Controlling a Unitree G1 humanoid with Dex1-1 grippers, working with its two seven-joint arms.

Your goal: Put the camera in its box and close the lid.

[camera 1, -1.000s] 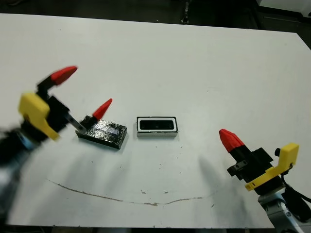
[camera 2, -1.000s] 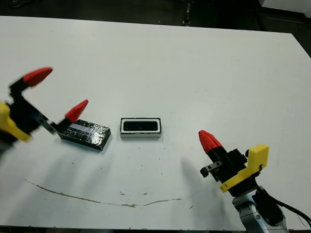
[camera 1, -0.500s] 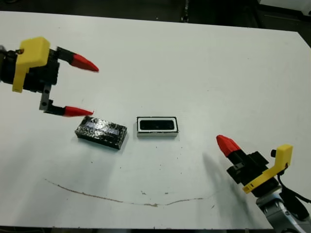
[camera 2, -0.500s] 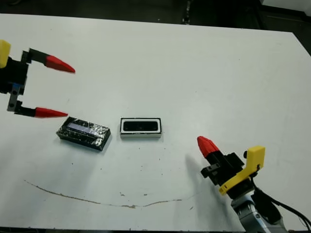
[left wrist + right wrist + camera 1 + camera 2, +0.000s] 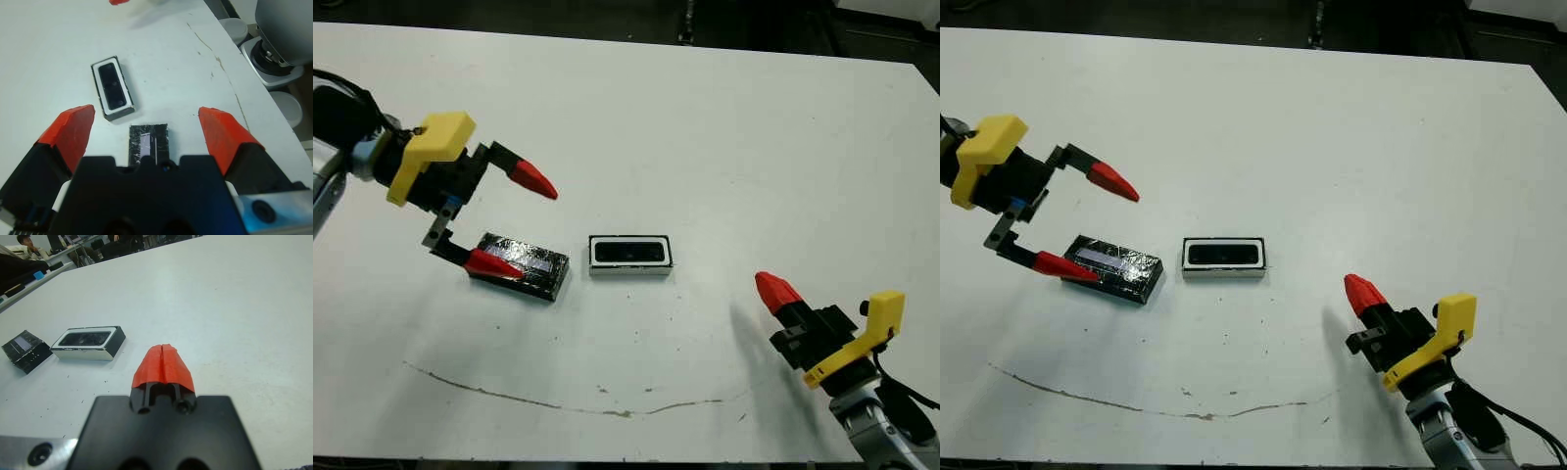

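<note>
The box (image 5: pixel 629 271) sits mid-table, a shallow tray with a white lining, and the camera (image 5: pixel 629 253) lies inside it as a dark bar. Left of it rests the lid (image 5: pixel 538 270), black and glittery with a pale stripe, separate from the box. My left gripper (image 5: pixel 514 220) hovers open over the lid's left end, one red finger (image 5: pixel 494 262) across its near corner and the other finger (image 5: pixel 533 180) above the table behind it. In the left wrist view the lid (image 5: pixel 149 144) lies between the spread fingers, with the box (image 5: pixel 128 104) beyond. My right gripper (image 5: pixel 775 291) is shut and holds nothing, at the front right.
A thin dark scuff line (image 5: pixel 558 401) runs along the white table (image 5: pixel 724 137) near its front edge. In the right wrist view, a person (image 5: pixel 25 241) sits far beyond the table. Pale round things (image 5: pixel 283 73) stand off the table's edge in the left wrist view.
My left gripper swung down and to the right from the upper left, and now hangs over the lid. The right gripper, box and lid stayed in place.
</note>
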